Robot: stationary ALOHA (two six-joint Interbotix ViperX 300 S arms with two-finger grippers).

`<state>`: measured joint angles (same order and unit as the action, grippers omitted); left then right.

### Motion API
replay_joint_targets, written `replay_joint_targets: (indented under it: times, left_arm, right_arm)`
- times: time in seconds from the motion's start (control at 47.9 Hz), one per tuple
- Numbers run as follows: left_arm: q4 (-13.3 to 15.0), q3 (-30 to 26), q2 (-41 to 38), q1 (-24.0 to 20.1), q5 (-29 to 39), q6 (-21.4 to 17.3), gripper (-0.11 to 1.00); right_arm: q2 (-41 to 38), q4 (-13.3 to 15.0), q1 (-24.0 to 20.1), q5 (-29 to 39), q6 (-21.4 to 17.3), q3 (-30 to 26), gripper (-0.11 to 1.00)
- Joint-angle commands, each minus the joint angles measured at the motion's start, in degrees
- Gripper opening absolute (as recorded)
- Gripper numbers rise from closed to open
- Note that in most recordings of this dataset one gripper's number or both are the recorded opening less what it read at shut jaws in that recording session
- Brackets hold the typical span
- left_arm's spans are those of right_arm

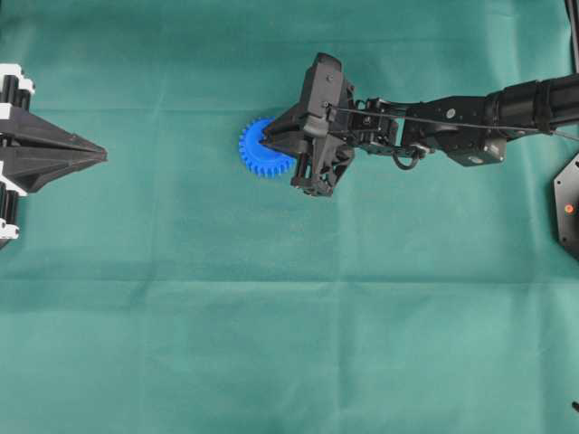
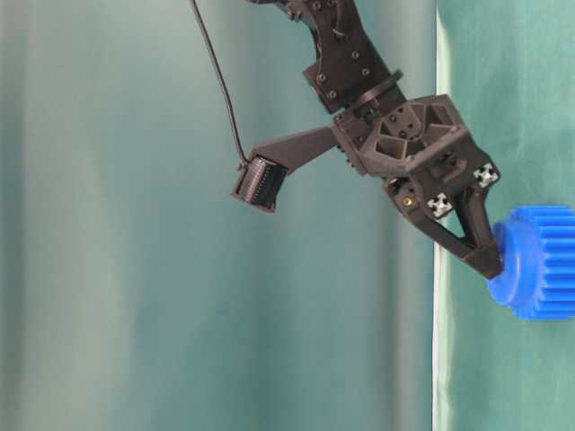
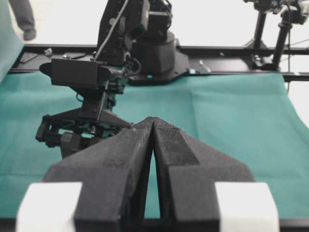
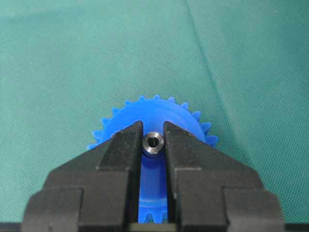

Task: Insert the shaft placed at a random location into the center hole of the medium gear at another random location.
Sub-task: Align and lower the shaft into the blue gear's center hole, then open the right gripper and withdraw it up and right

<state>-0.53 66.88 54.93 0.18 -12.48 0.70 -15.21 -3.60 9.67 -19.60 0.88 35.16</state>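
Where gear (image 4: pixel 154 116) sits — hand (image 4: pixel 153 144) (gripping shaft (image 4: pixel 153 143))

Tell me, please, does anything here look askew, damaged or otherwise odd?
Nothing stands out. The right gripper holds the small silvery metal shaft over the bright blue plastic gear, which lies flat on the green cloth.

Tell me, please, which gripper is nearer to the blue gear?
The right gripper: it sits directly over the blue gear, clamping the shaft above the gear's face. The left gripper rests shut at the table's left edge, well apart.
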Motion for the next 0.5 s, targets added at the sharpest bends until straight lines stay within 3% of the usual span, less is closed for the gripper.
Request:
replay_joint_targets:
  times: [0.0, 0.063, 0.271, 0.313, 0.48]
  left_arm:
    - [-0.2, -1.1, -0.4, 0.1, -0.4, 0.1, 0.00]
    - [-0.2, -1.1, -0.4, 0.1, -0.4, 0.1, 0.00]
    - [-0.2, -1.2, -0.4, 0.1, 0.0, 0.1, 0.00]
    - [-0.2, -1.2, -0.4, 0.1, 0.2, 0.1, 0.00]
    - [-0.1, -1.2, -0.2, 0.2, 0.2, 0.1, 0.00]
  right_arm:
    - [0.9, -0.2, 0.1, -0.1, 0.2, -1.4, 0.16]
    - [0.9, -0.2, 0.1, -0.1, 0.0, -1.5, 0.27]
    - [2.1, -0.2, -0.4, 0.0, 0.1, -1.6, 0.87]
    - [2.7, -0.1, -0.4, 0.1, 0.1, -1.5, 0.90]
    - [6.2, 0.0, -0.4, 1.0, 0.4, -1.0, 0.81]
